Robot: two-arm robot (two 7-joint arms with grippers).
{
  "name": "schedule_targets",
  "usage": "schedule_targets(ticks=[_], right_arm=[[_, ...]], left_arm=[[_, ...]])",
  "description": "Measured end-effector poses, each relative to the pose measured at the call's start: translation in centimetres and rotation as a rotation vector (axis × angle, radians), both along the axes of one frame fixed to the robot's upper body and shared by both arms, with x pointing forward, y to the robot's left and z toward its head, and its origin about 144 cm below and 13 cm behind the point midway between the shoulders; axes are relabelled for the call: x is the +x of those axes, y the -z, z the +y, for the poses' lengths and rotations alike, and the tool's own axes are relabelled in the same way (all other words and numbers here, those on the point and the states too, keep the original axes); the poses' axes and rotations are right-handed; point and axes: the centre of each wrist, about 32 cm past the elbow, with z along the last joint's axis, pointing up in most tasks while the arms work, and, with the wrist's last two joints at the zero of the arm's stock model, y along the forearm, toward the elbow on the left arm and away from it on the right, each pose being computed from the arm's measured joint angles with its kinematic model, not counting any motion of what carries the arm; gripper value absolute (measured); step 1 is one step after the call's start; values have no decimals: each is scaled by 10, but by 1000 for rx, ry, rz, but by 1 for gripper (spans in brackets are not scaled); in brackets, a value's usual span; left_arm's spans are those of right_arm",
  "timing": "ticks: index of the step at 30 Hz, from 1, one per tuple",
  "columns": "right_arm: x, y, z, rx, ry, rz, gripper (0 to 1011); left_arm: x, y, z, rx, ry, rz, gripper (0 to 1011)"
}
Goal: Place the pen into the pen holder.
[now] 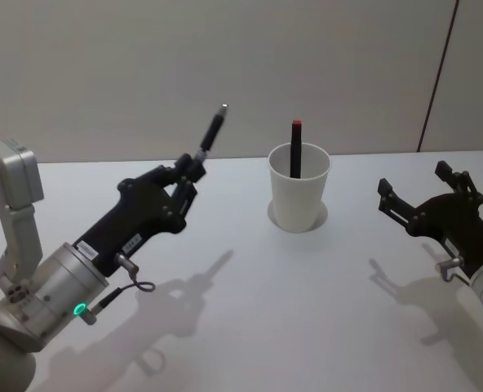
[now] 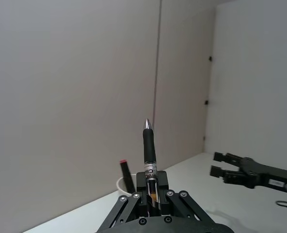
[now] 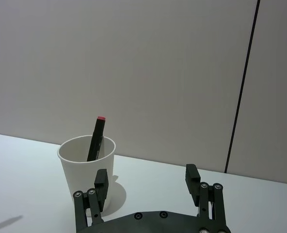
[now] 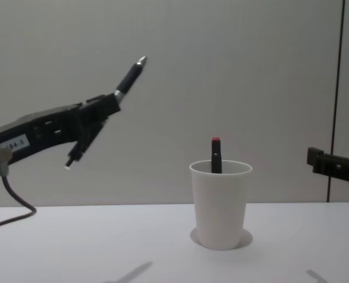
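Pen [image 1: 211, 135] clamped in the left gripper [image 1: 194, 167], up in the air to the left of the pen holder [image 1: 299, 200].
The pen is tilted, its silver tip pointing up and away, higher than the holder's rim and well apart from it. The white pen holder stands upright on the table [image 1: 250, 310] with a black, red-capped marker [image 1: 295, 151] leaning inside. The right gripper [image 1: 417, 184] hovers right of the holder, fingers spread apart and gripping nothing.

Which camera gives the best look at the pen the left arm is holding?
The left wrist view: the pen stands close-up, clamped in the left pincer. Head and chest views show it smaller, tilted upward.
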Motion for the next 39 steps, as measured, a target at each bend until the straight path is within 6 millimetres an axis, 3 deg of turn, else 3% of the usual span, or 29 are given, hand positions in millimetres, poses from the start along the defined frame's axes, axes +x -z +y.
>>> schedule_targets(ticks=[17,39], right_arm=[[0,0,0,0,0,0,1001],[0,0,0,0,0,0,1001]], left_arm=[[12,7,-17,67,219,-4,130],[24,12,-41,100,345,-10,131]])
